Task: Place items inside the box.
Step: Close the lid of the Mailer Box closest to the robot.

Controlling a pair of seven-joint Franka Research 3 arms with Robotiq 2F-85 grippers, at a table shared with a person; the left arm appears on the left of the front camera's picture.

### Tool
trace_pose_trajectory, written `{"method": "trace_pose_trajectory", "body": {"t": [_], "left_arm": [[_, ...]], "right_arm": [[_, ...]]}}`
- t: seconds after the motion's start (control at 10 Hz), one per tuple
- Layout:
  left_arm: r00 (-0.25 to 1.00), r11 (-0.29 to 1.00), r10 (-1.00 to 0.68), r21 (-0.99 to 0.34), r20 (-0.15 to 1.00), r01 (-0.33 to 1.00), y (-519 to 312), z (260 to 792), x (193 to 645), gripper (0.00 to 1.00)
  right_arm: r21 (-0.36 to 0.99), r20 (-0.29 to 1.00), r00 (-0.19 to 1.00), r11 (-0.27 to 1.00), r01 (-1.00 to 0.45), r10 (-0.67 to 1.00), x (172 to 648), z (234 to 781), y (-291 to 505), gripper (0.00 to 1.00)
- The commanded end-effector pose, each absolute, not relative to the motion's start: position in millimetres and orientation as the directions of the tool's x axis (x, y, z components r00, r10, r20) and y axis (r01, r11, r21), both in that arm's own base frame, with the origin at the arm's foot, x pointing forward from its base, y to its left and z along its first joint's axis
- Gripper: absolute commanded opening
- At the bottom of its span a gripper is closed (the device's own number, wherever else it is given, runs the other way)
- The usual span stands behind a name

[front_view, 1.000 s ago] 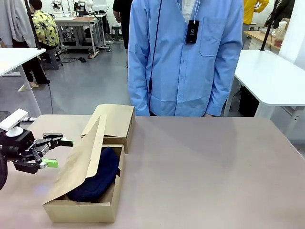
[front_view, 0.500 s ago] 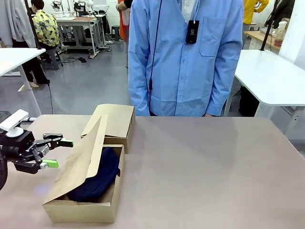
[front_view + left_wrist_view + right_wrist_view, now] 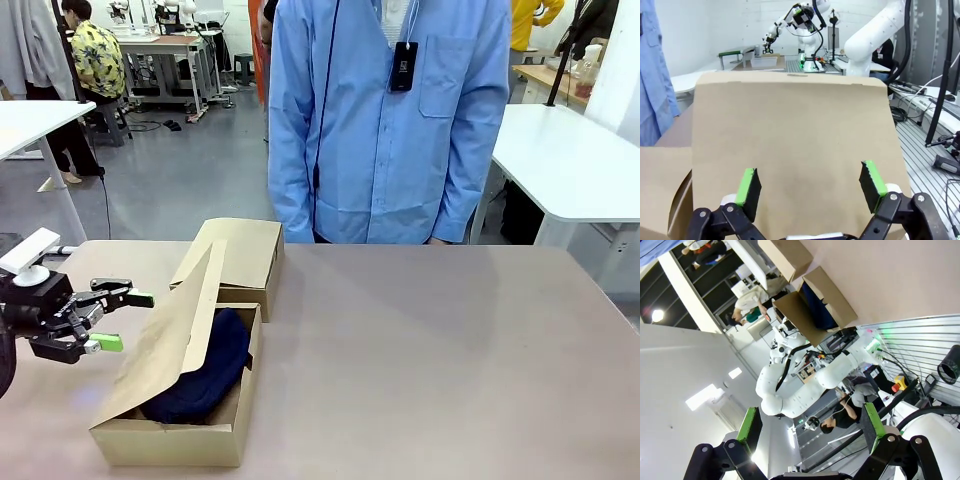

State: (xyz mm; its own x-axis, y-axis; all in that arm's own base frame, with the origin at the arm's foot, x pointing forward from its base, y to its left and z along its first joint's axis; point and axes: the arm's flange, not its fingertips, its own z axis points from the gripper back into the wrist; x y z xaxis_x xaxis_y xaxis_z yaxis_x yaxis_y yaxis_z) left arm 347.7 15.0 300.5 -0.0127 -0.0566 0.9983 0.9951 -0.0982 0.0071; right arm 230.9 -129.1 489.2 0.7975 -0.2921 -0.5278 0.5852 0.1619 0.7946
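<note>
The left gripper (image 3: pixel 115 320) is spread at 9 o'clock of the box (image 3: pixel 180 435); its lid flap (image 3: pixel 175 335) leans over the pouch (image 3: pixel 200 375). The right gripper (image 3: pixel 807 432) is spread.

No legible text, label, brand or number anywhere. Black badge (image 3: pixel 403 66) on person's shirt front: a pale mark on it, too small to read (could be logo, can't tell). Cardboard box (image 3: pixel 180 437) and its lid flap (image 3: pixel 790 150): plain brown, no print, front and left wrist views alike. Smaller box (image 3: pixel 240 255) behind: plain too. Right wrist view: nothing readable on arm or bkgd gear.
</note>
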Motion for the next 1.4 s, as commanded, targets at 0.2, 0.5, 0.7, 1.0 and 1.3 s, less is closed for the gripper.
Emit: {"method": "trace_pose_trajectory", "body": {"t": [0.2,0.5,0.7,1.0,1.3], "left_arm": [[-0.058,-0.164,-0.107,0.04,0.993,0.986,-51.6,320.0,322.2,1.0],[-0.057,-0.219,-0.213,0.009,0.975,0.976,-74.0,291.5,305.9,1.0],[-0.024,-0.235,-0.209,-0.026,0.978,0.972,-77.2,283.4,304.3,1.0],[-0.07,-0.208,-0.242,0.019,0.968,0.978,-76.4,289.8,307.3,1.0],[-0.169,-0.191,-0.063,0.154,0.984,0.969,-42.7,363.5,298.5,1.0]], "right_arm": [[0.8,-0.528,0.799,0.147,0.581,-0.287,230.8,494.2,-128.9,1.0],[0.8,-0.528,0.799,0.147,0.581,-0.287,230.8,494.2,-128.9,1.0],[0.8,-0.528,0.799,0.147,0.581,-0.287,230.8,494.2,-128.9,1.0],[0.8,-0.528,0.799,0.147,0.581,-0.287,230.8,494.2,-128.9,1.0],[0.8,-0.528,0.799,0.147,0.581,-0.287,230.8,494.2,-128.9,1.0]]}}
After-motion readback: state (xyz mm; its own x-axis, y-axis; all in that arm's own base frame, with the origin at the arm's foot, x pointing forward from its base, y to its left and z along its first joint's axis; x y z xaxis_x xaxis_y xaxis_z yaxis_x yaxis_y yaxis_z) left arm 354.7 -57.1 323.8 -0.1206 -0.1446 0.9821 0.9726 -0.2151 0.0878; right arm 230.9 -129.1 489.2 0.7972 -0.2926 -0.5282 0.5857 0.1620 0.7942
